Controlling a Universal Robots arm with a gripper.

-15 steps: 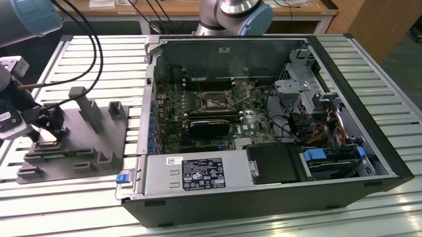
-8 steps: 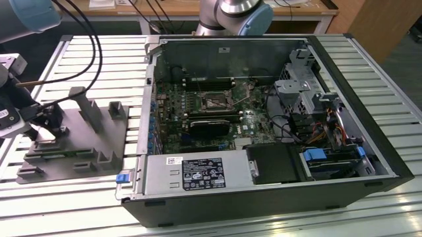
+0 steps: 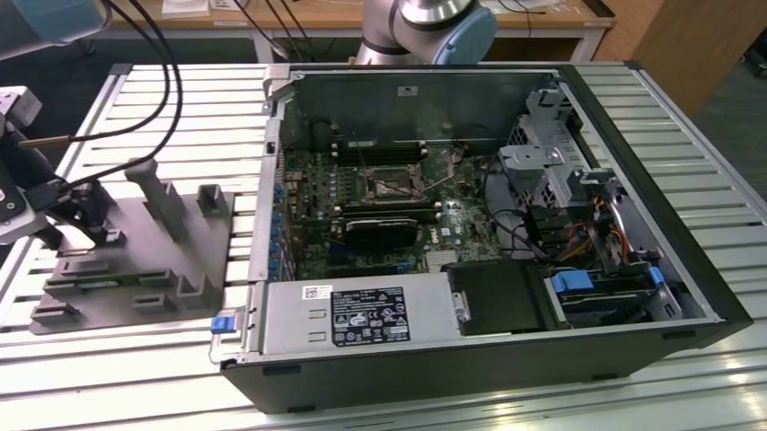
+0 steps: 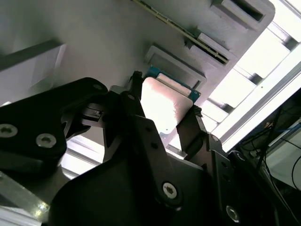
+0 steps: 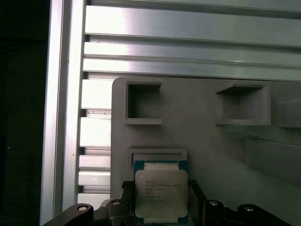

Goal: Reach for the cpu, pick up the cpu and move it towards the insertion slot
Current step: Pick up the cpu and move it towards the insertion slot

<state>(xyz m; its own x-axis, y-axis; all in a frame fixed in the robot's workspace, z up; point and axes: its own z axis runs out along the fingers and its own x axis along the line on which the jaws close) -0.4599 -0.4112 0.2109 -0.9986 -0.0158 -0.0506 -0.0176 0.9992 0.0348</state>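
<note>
1. The gripper (image 4: 165, 121) has its jaws drawn in to the width of the cpu (image 4: 163, 104). One black finger (image 4: 141, 125) lies against one edge of the chip and the other against the opposite edge, so the chip is clamped between them.
2. In the first wrist view the cpu (image 5: 161, 192) shows its pale metal top and a green rim, squarely between the two fingers (image 5: 126, 200) of the gripper (image 5: 161, 207).
3. The chip is at a shallow rectangular recess of the grey tray (image 5: 202, 141). It cannot be told whether it rests there or is lifted clear.
4. Two deeper square pockets of the tray lie beyond the chip, and the tray (image 4: 94, 33) forms the backdrop in the second wrist view.
5. The tray sits on a slatted metal table (image 5: 188, 28).
6. In the exterior view the gripper (image 3: 86, 215) is over the tray (image 3: 132, 269) at that view's left, with cables running up from it.
7. The open case (image 3: 671, 224) lies on the table (image 3: 156, 99), to the exterior view's right of the tray.
8. The slot (image 3: 390, 184), dark and framed in thin silver, sits on the board inside the case, well apart from the gripper and the chip.
</note>
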